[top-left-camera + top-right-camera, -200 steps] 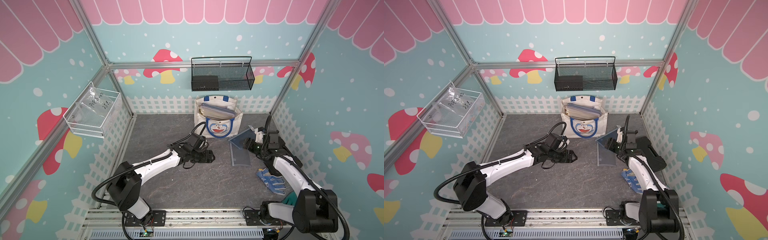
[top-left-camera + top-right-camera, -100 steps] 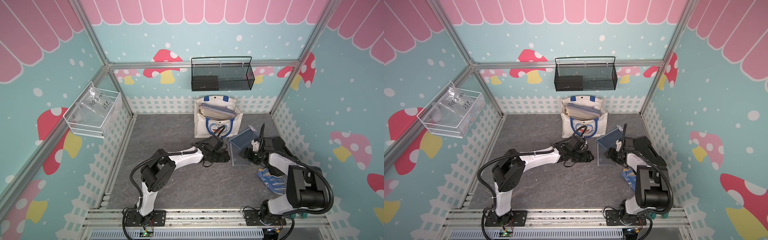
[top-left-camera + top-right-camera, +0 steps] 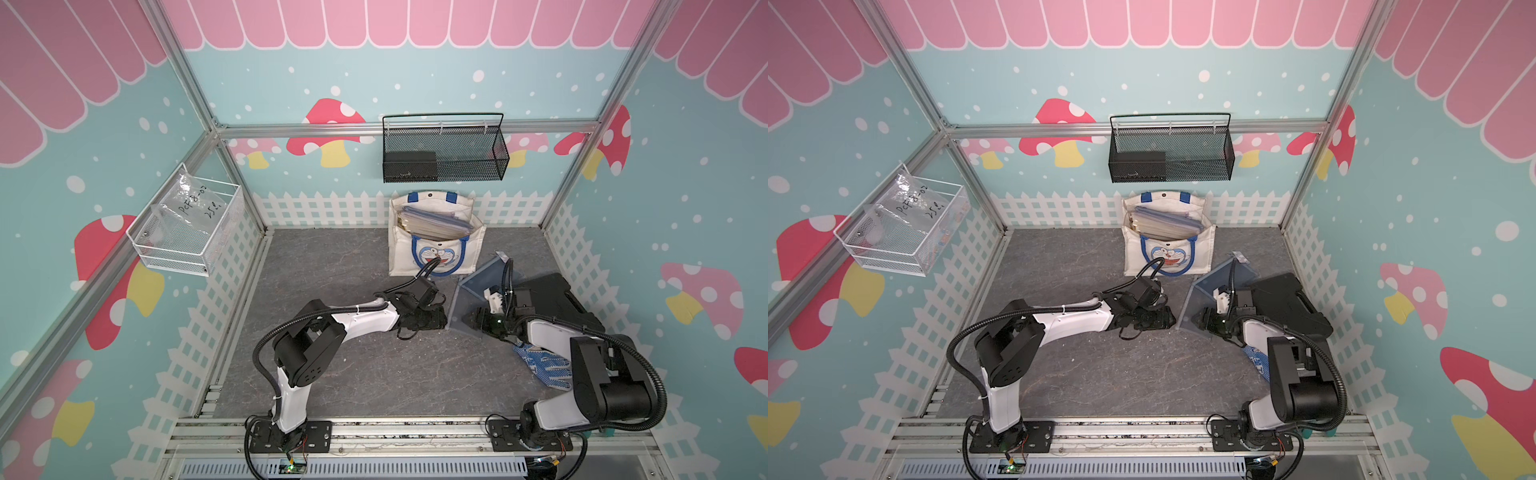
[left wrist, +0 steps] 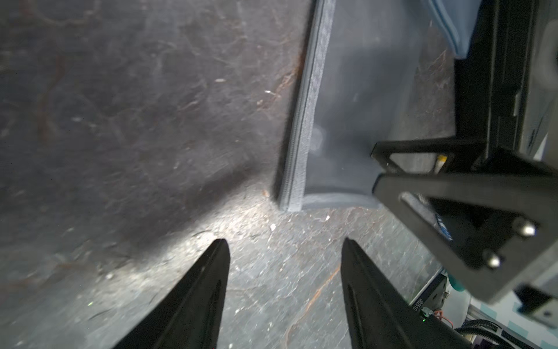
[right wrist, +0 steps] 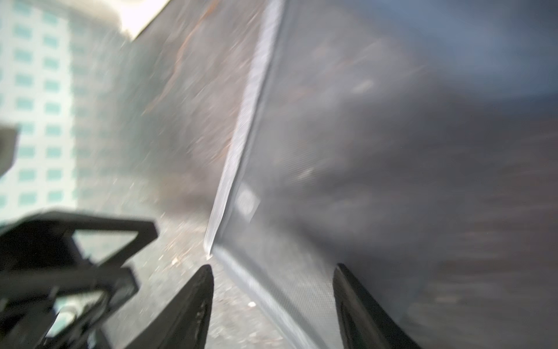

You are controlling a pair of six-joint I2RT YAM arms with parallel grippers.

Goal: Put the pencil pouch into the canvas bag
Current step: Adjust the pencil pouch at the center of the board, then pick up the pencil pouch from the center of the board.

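The pencil pouch (image 3: 478, 293), a translucent grey-blue mesh sleeve with a zipper edge, lies flat on the grey surface (image 3: 332, 374) at about 3 o'clock from the middle, just beside the canvas bag (image 3: 434, 245), which stands upright at 12 o'clock against the white fence with flat folders inside it. The pouch is outside the bag. The left pincer (image 3: 436, 320) sits low at the pouch's 9 o'clock edge; in the left wrist view its fingers (image 4: 211, 287) stand apart over bare surface, short of the pouch corner (image 4: 302, 181), grasping nothing. The right pincer (image 3: 478, 322) points at the pouch's 6 o'clock corner; in the blurred right wrist view its fingers (image 5: 199, 296) are spread, with the pouch corner (image 5: 271, 287) lying between them, not clenched on it. A blue-and-white glove (image 3: 540, 365) lies at 4 o'clock under the right arm. A black wire basket (image 3: 442, 149) hangs on the back wall, a white wire basket (image 3: 183, 232) on the wall at 9 o'clock
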